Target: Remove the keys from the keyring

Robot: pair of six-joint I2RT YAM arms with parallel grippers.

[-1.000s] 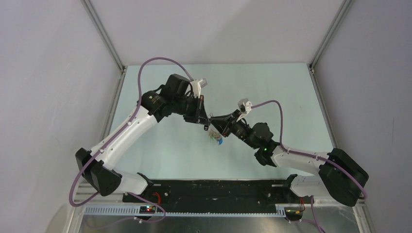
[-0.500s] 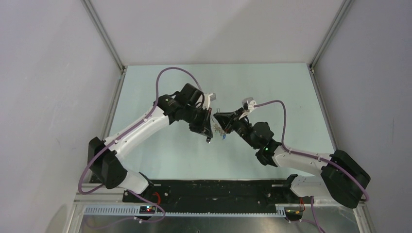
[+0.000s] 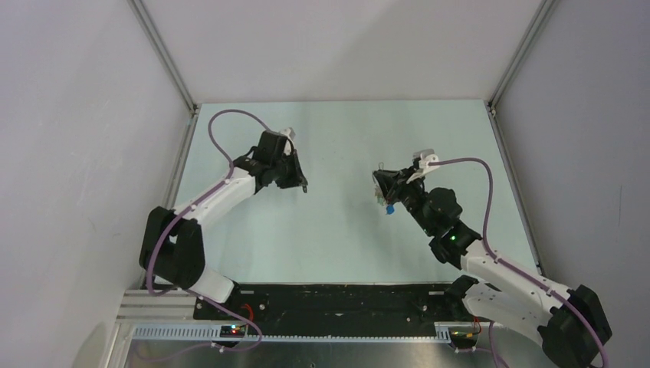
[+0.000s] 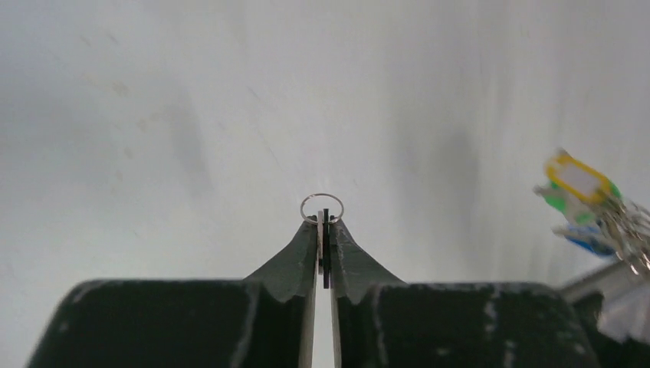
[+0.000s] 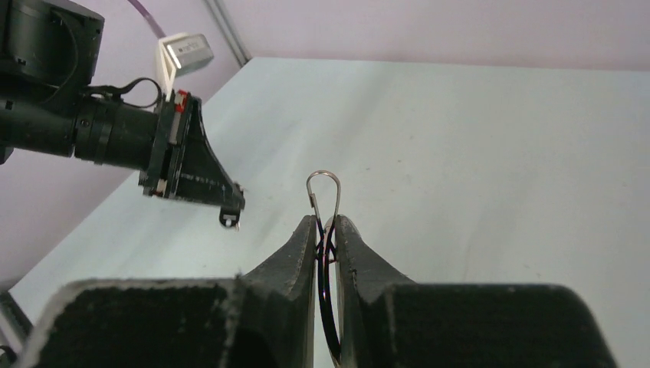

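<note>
Top view: left gripper (image 3: 303,185) and right gripper (image 3: 376,179) well apart, keys (image 3: 385,202) hanging under the right; left wrist: fingers (image 4: 295,257) pressed together on black key (image 4: 326,259), edge-on, its small ring (image 4: 322,208) protruding; right wrist: fingers clamped on keyring (image 5: 323,190), wire loop above the tips

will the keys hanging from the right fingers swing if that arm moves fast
Probably yes: the keys dangle loose below the right fingers, so they should swing. The thin wire keyring looks stiff but smooth, so it may twist between the fingers.

Pale green table (image 3: 337,238) between plain grey walls (image 3: 77,115).
</note>
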